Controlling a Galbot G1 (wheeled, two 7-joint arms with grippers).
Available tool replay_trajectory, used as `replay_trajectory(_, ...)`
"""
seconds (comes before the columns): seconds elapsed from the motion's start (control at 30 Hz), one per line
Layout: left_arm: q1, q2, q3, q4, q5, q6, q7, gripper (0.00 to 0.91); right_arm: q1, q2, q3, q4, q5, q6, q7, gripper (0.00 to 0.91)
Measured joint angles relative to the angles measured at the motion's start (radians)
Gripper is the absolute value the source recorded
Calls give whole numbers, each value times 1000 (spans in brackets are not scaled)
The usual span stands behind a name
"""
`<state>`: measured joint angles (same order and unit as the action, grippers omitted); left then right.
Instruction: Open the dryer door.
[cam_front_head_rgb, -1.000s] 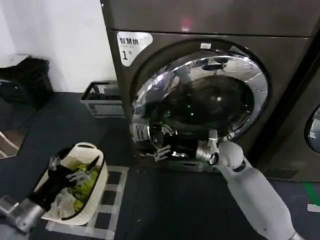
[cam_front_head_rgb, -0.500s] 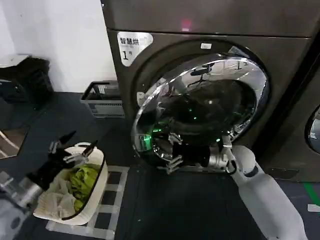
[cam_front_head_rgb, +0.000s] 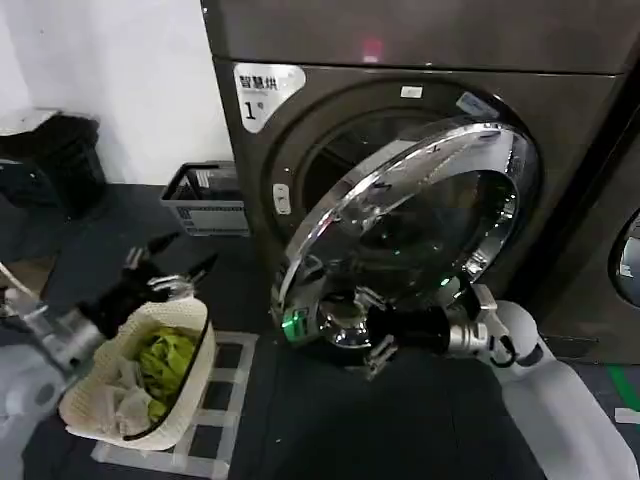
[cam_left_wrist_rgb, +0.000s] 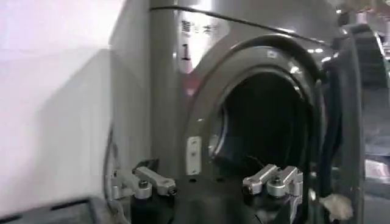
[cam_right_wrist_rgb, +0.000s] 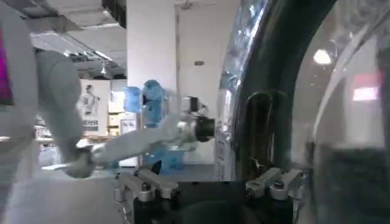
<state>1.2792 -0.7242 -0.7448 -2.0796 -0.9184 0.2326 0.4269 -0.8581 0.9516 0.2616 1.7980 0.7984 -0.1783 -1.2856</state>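
- The dryer door (cam_front_head_rgb: 420, 225) is seen swung partly open, hinged at the right.
- The right gripper (cam_front_head_rgb: 372, 330) is held spread-fingered at its lower rim, nothing gripped.
- The left gripper (cam_front_head_rgb: 170, 268) is parked agape above a laundry basket (cam_front_head_rgb: 120, 385).
- A grey crate (cam_front_head_rgb: 205, 198) is set by the wall.

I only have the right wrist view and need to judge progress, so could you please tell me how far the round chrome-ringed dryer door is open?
Observer: In the head view the dryer door stands partly open, its left edge swung clear of the bronze-grey machine.
Operator: Where is the right gripper?
Observer: The right gripper is open at the door's lower rim.
Operator: And the left?
Observer: The left gripper hovers open over the white laundry basket.
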Motion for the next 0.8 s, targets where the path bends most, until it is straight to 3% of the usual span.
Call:
replay_trajectory(0.33, -148, 98, 194, 1, -55, 45, 51, 907, -96, -29, 131, 15, -11, 3, -34, 907)
replay_trajectory(0.63, -247, 130, 349, 20, -84, 31, 84, 907, -249, -9, 364, 15, -72, 16, -52, 907)
replay_trajectory(0.8, -297, 129, 417, 21, -89, 34, 98, 907, -319, 6, 487, 31, -69, 18, -27, 907)
